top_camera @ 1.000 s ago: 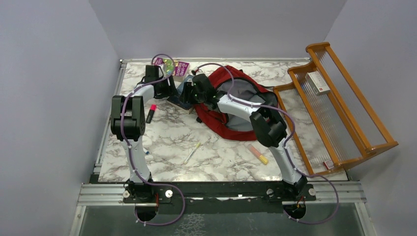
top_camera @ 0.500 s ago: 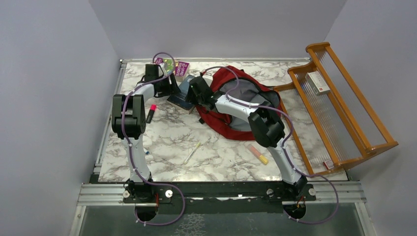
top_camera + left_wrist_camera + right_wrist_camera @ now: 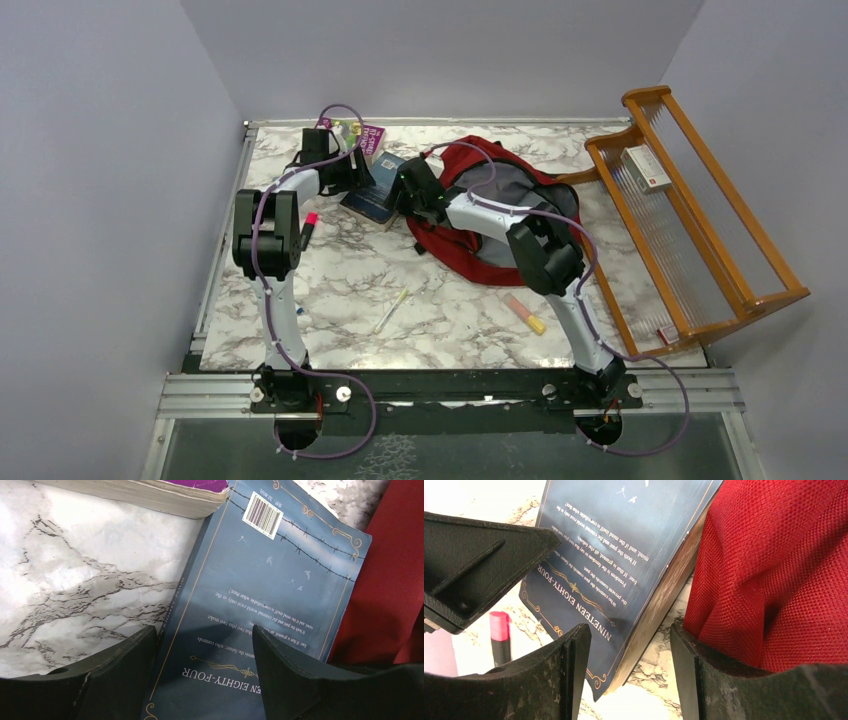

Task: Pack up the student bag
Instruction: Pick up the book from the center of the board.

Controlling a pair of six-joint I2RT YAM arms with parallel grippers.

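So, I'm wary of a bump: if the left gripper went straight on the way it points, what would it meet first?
Probably the dark blue paperback book, right ahead between the open fingers of the left gripper; how far off is unclear.

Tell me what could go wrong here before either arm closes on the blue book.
The open left gripper and open right gripper crowd the same blue book; they might collide.
The right gripper straddles the book's edge beside the student bag and could pinch red fabric too.
The purple book sits right at the blue one's corner and may get dragged.
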